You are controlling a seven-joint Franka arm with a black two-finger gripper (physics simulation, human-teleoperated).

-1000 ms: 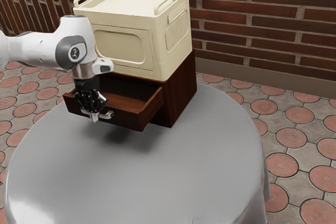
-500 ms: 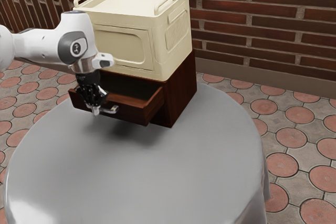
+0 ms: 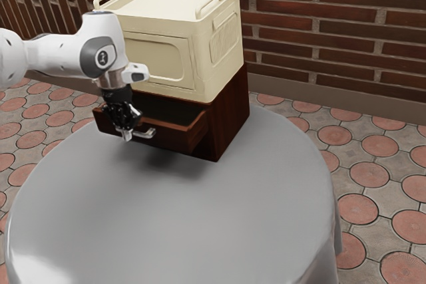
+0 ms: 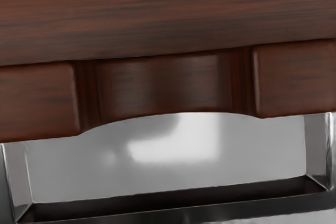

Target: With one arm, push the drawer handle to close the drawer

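there is one arm (image 3: 56,54), one pincer (image 3: 126,135), one open drawer (image 3: 174,135) with one metal handle (image 3: 148,134), one wooden cabinet (image 3: 229,108) and one cream box (image 3: 160,58) on top of it. the box has two rails (image 3: 212,3) along its lid, and everything stands on one round table (image 3: 200,217).

the pincer looks clenched, its tips together and pointing down, with nothing seen gripped between them. it is at the handle, over the part toward the exterior view's left; whether it touches the metal i cannot tell.

the drawer sticks out of the cabinet on its near side, partly open, its dark inside showing under the box's edge.

the exterior view alone has the box, the brick wall (image 3: 313,4) on the far side and the floor (image 3: 369,174) with its round tiles. the wrist view looks down close on the drawer front and brings out a curved hollow (image 4: 157,85) in it, the handle's two posts, and gray tabletop with bright glare seen through the gap between handle and wood.
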